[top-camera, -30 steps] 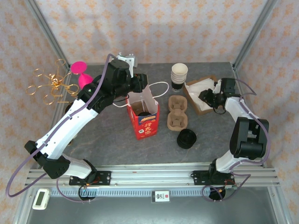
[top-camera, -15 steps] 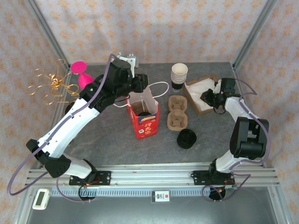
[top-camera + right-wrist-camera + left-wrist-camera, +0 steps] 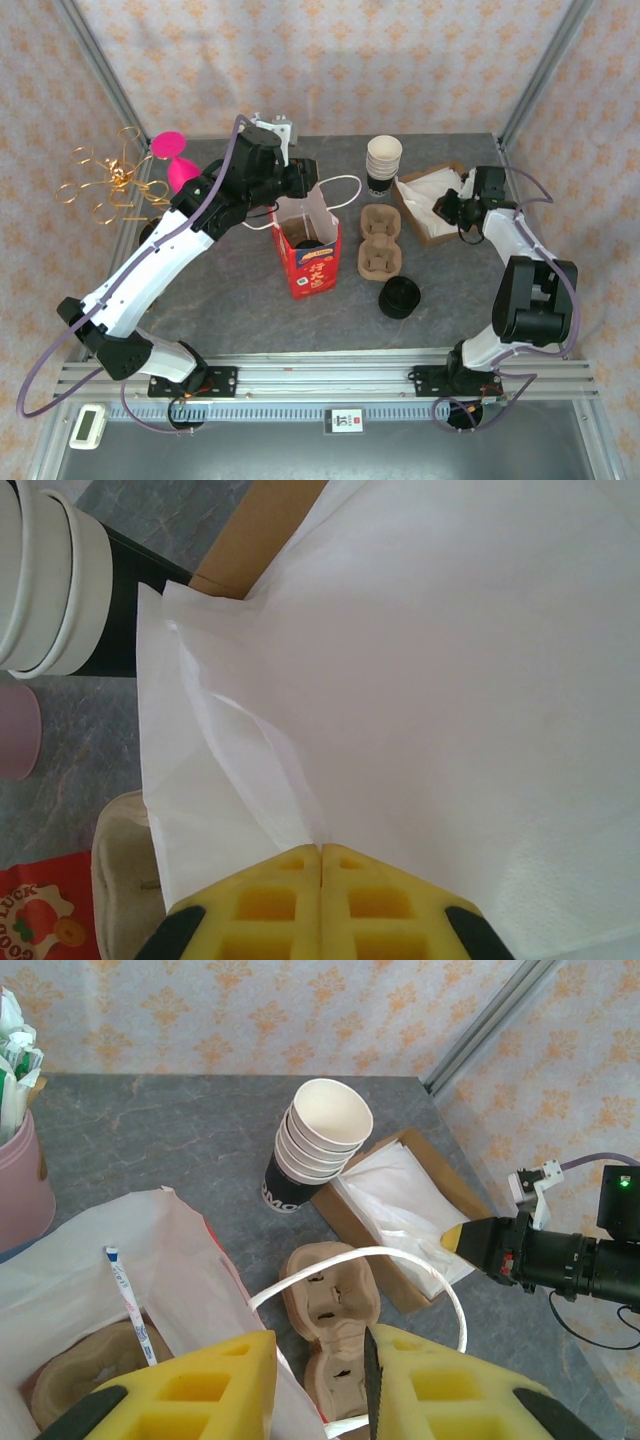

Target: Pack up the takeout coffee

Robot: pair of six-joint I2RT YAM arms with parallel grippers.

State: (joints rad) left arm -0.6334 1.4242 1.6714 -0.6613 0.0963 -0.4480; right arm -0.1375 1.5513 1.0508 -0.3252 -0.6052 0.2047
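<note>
Thin white napkin [image 3: 400,680], creased, in shallow brown cardboard tray [image 3: 270,530], right rear. Right pincer [image 3: 321,855] pressed together, pinching its fold. Red-and-white paper bag [image 3: 315,265] upright mid-desk; left pincer [image 3: 320,1360] part spread above its rim. Grey marbled desk [image 3: 230,300].

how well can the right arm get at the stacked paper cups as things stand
Probably yes: the cup stack stands right beside the box the right gripper is over, nothing between. But it is shut on a napkin, so it must let go first.
</note>
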